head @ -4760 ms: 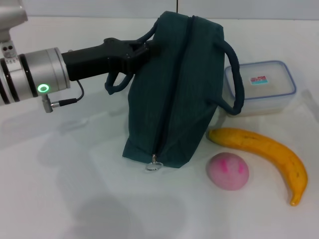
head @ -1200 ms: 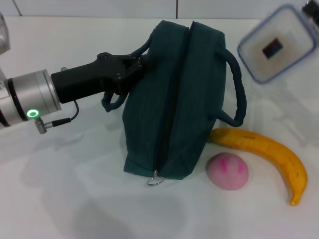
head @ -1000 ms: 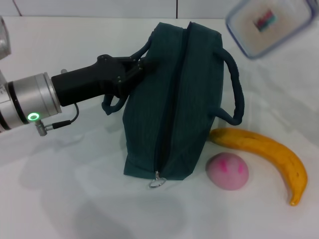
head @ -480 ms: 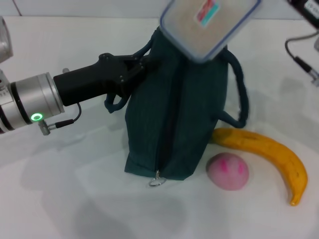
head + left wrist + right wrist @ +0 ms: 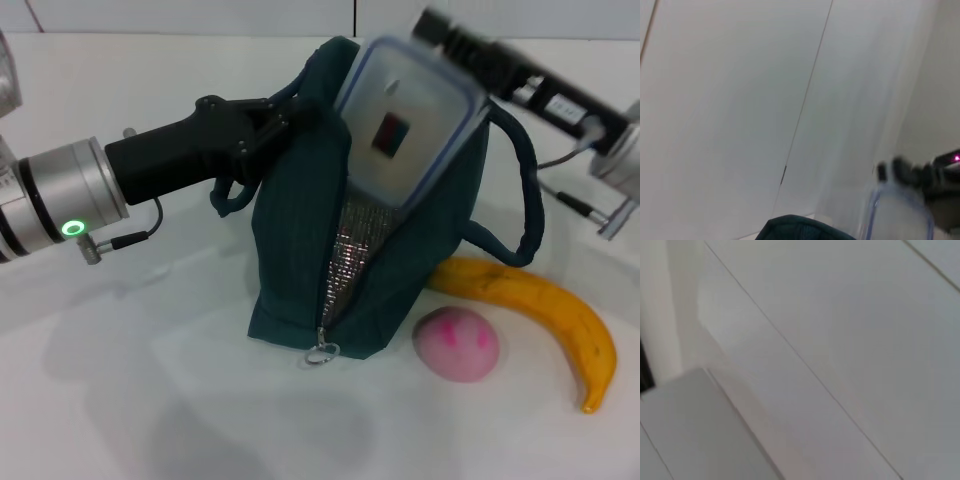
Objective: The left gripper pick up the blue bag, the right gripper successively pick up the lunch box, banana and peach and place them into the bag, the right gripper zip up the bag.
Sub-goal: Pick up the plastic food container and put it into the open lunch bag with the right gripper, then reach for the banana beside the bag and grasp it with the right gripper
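Observation:
The blue bag [image 5: 295, 240] stands on the white table, its zipper parted so the silver lining [image 5: 348, 245] shows. My left gripper [image 5: 283, 115] is shut on the bag's left handle and top edge. The lunch box [image 5: 405, 125] is tilted lid-forward, its lower end inside the bag's mouth. My right gripper [image 5: 447, 38] reaches in from the right and is shut on the box's upper end. The banana [image 5: 540, 300] and the peach [image 5: 457, 343] lie on the table right of the bag. The left wrist view shows the bag's top [image 5: 800, 227] and the blurred lunch box [image 5: 900, 215].
The bag's right handle [image 5: 525, 205] loops out above the banana. The metal ring pull [image 5: 322, 353] lies at the bag's near end. The right wrist view shows only white surfaces. A white wall stands behind the table.
The right gripper has carried the lunch box from the back right up and across into the bag's mouth. The bag's zipper has spread open, showing the lining. The left gripper still holds the bag.

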